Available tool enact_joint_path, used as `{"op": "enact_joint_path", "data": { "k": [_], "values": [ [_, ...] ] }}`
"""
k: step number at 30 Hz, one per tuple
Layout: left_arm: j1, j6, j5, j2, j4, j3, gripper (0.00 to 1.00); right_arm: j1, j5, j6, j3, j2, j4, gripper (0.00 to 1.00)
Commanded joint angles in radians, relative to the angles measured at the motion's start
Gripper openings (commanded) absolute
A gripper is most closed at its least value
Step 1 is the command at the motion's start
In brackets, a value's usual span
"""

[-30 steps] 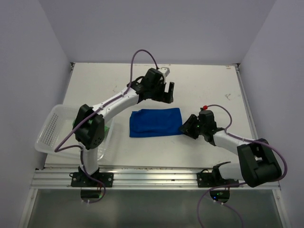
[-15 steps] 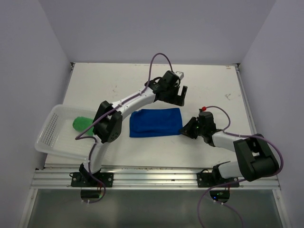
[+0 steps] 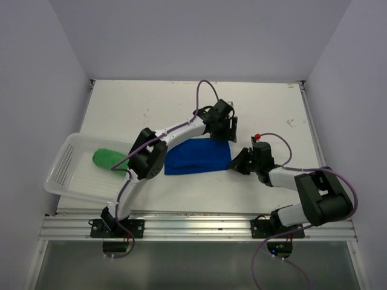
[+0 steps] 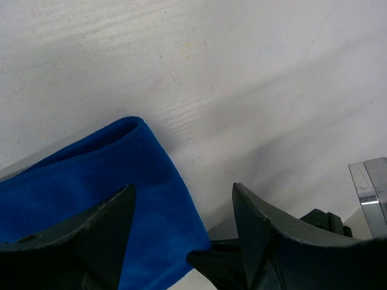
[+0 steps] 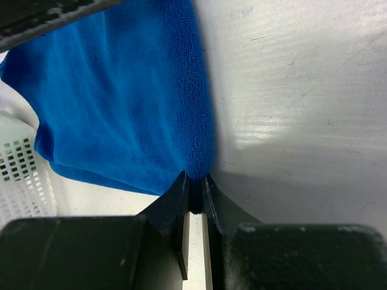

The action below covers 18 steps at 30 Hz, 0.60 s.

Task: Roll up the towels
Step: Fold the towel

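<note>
This looks like a robotics lab test cell. Bare pale walls (image 3: pixel 36 78) box in a scuffed white table (image 3: pixel 139 103). The cabled left arm (image 3: pixel 181 128) and right arm (image 3: pixel 281 176) are bolted to an aluminium rail (image 3: pixel 193 225).

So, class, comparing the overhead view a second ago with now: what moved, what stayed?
The left pincer swung right and came down over the blue towel's far right corner, open, gripping nothing. Its elbow left the basket, uncovering the green towel. The right pincer closed on the blue towel's near right corner; towel unmoved.
</note>
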Motion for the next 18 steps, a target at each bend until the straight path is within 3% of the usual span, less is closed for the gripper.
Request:
{"op": "enact_joint_path", "data": {
  "k": [1,11,18],
  "values": [
    [-0.007,-0.093,-0.005,0.019,0.039,0.040,0.68,0.002,0.021,-0.046,-0.038,0.038,0.003,0.01],
    [-0.007,-0.115,-0.123,0.070,0.009,0.068,0.59,0.005,0.011,-0.063,-0.050,0.049,0.028,0.00],
    [-0.008,-0.082,-0.180,0.157,-0.074,0.203,0.53,0.005,0.004,-0.068,-0.056,0.056,0.049,0.00]
  ]
}}
